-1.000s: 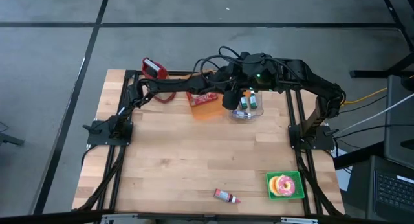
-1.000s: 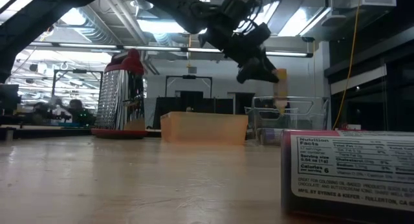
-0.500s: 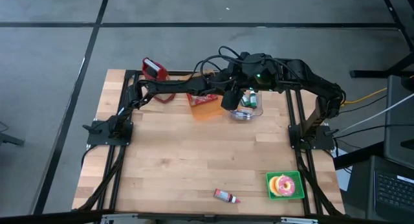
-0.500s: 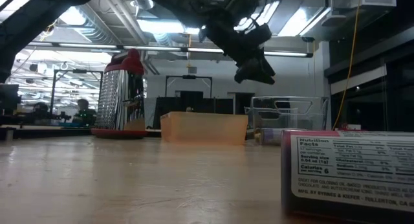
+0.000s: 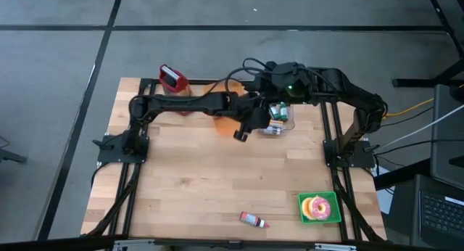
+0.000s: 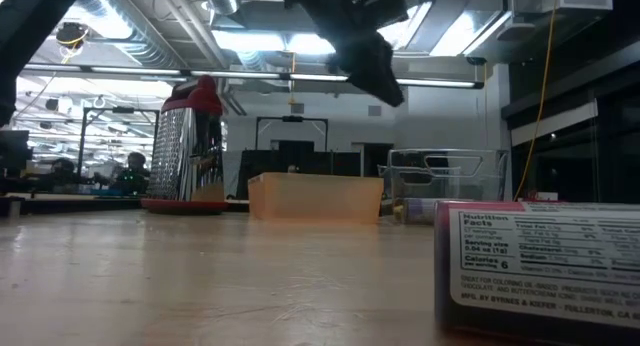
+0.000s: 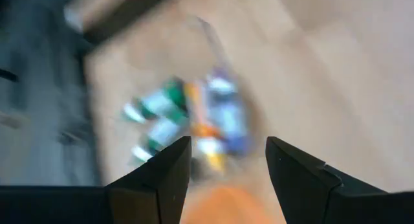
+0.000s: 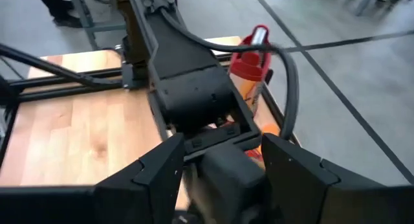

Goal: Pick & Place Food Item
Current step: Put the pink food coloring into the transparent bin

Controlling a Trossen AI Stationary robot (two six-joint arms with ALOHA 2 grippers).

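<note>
Nearest you, the donut (image 5: 317, 207) lies in its green tray (image 5: 335, 217) at five o'clock on the table; the candy box (image 5: 254, 220) lies at six o'clock, long axis roughly three-to-nine. Your left gripper (image 5: 240, 133) — fingers apart, empty — hovers mid-table. Farther back, the right gripper (image 8: 220, 167), open and empty, hangs over the orange bin, left of the clear bowl (image 5: 279, 126) at one o'clock. The left gripper is nearer the box — reach toward six.

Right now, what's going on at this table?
The left gripper is open and empty, over bare wood just in front of the clear bowl of small packaged items at the back of the table. The right gripper hangs open to the left of that bowl, holding nothing. An orange bin and a red-topped box grater stand nearby. A donut on a green tray and a small packet lie untouched at the front.
</note>
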